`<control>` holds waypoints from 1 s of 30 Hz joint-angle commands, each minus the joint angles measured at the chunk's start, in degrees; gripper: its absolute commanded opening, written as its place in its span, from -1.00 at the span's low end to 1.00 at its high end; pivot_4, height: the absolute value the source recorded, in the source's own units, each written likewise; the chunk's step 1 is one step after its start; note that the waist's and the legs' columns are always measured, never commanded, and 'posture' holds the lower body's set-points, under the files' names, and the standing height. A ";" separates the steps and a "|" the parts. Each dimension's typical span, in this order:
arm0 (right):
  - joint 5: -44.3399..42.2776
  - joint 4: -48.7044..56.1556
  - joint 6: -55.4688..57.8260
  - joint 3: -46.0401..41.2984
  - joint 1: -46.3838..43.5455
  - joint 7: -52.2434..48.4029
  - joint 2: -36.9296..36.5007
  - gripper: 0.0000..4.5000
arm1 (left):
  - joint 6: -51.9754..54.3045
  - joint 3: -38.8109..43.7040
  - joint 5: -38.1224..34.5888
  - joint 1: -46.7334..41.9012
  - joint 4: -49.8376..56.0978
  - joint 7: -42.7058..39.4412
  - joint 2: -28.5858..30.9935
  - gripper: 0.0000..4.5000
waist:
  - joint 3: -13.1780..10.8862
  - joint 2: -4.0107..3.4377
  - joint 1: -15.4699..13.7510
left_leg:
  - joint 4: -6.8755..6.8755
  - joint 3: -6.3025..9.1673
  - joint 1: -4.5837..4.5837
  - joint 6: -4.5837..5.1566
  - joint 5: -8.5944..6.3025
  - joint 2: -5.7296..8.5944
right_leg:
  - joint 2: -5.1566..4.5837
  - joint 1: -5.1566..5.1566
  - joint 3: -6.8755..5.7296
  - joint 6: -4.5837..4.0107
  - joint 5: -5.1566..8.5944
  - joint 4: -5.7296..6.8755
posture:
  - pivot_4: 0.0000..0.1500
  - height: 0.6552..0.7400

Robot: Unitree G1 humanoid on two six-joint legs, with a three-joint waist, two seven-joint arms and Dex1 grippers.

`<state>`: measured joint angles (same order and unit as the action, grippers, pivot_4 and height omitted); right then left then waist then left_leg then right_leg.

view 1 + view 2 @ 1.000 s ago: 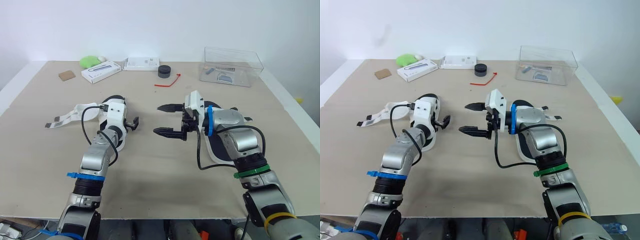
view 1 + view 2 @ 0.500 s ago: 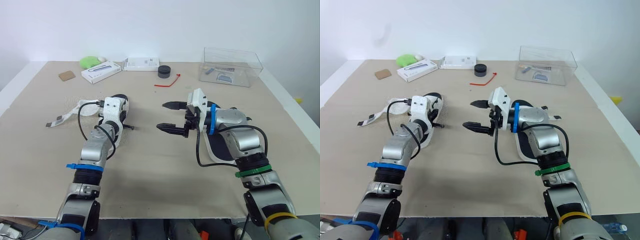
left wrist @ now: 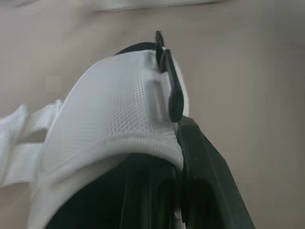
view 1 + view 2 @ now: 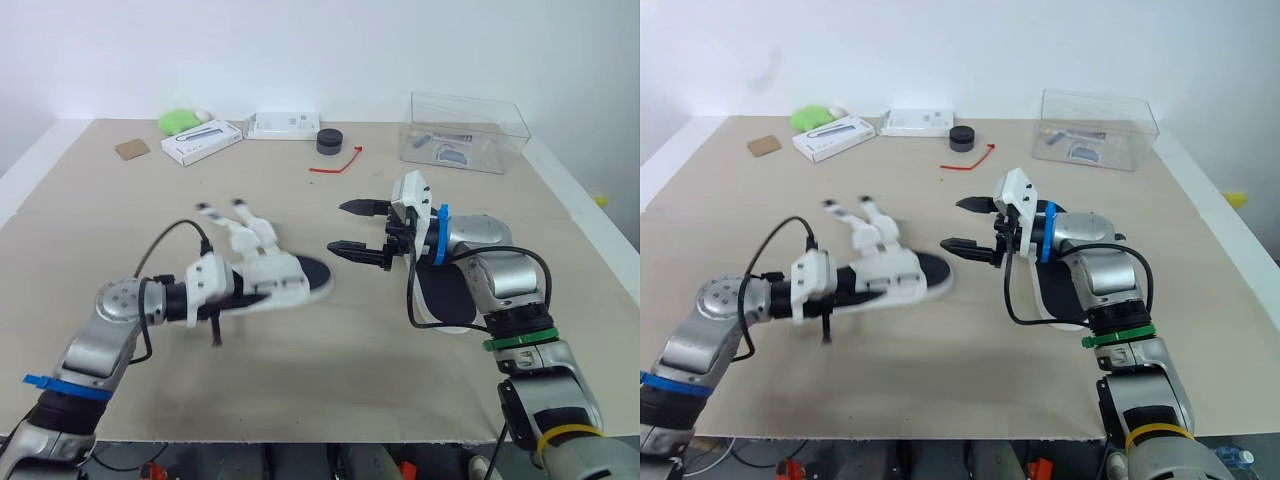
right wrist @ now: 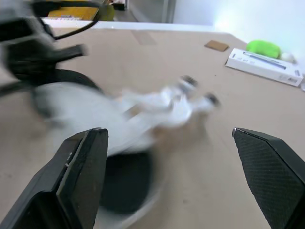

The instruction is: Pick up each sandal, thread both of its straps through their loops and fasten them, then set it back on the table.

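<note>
Beige tabletop (image 4: 330, 400) runs back to a plain white wall (image 4: 300, 50), with a row of small things along the far edge: a green lump (image 4: 178, 122), a brown card (image 4: 132, 150), a white box (image 4: 202, 141), a second white box (image 4: 283, 126), a black puck (image 4: 328, 141), a red tie (image 4: 335, 165) and a clear box (image 4: 465, 132). Near the middle, the left gripper (image 4: 232, 292) is clamped on the side edge of a white sandal's upper, holding it just above the table with its shadow on the surface below. The white upper faces up and the toe points toward the right gripper (image 4: 338, 227). The sandal's two straps (image 4: 245, 225) are unfastened and stick up and away from the upper, toward the far side of the table. In the left wrist view one black finger (image 3: 200, 157) presses along the white mesh upper (image 3: 119, 105), which arches over the dark footbed. The right gripper hangs near the sandal's toe without touching it, its two fingers (image 4: 360, 250) spread wide apart and aimed at the sandal. The right wrist view looks between those fingers (image 5: 71, 176) at the sandal (image 5: 95, 119) and its loose straps. A second sandal (image 4: 445, 300) lies flat on the table under the right forearm, sole down, with its dark footbed showing.
</note>
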<state>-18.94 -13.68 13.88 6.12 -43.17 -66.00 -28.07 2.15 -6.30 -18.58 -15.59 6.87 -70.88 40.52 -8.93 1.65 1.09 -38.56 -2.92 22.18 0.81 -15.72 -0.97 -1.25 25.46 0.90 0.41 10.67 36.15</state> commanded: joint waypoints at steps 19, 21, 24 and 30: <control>-0.89 8.74 2.45 -2.00 4.17 0.72 -3.28 1.00 | -15.13 -5.72 5.50 -2.51 -4.10 -2.76 -6.41 -0.95 | -0.01 0.00 0.18 | -0.13 -0.01 0.01 0.25 -0.01 0.00 | 0.25 -0.03 0.16 0.27 0.05 0.05 | 1.00 1.00; -0.80 8.48 2.34 -2.02 4.00 0.71 -3.43 1.00 | -13.88 -5.47 5.63 -1.56 -2.51 -1.03 -6.56 -0.95 | -0.01 0.00 0.12 | -0.13 -0.02 0.02 0.25 -0.01 0.00 | 0.22 -0.04 0.17 0.27 0.05 0.05 | 1.00 1.00; -1.00 8.30 2.55 -2.12 3.93 0.75 -3.59 1.00 | -11.86 -5.06 5.82 0.05 -0.38 0.81 -5.98 -0.95 | -0.01 0.00 0.11 | -0.16 -0.03 0.01 0.25 -0.01 0.02 | 0.20 -0.06 0.17 0.29 0.04 0.04 | 1.00 1.00; -1.10 7.80 2.80 -2.07 3.90 0.69 -3.64 1.00 | -8.73 -4.45 6.41 1.72 1.97 4.01 -4.98 -0.95 | -0.01 0.00 0.12 | -0.17 -0.02 -0.02 0.25 0.00 -0.01 | 0.26 -0.06 0.16 0.29 0.04 0.06 | 1.00 1.00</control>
<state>-18.97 -6.91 16.79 6.00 -38.49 -65.47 -31.16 -7.05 -12.06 -11.72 -13.90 6.46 -67.92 34.94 -8.93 1.64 1.20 -38.73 -2.94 22.16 1.07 -15.72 -0.99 -0.99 25.40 1.07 0.70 10.70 36.21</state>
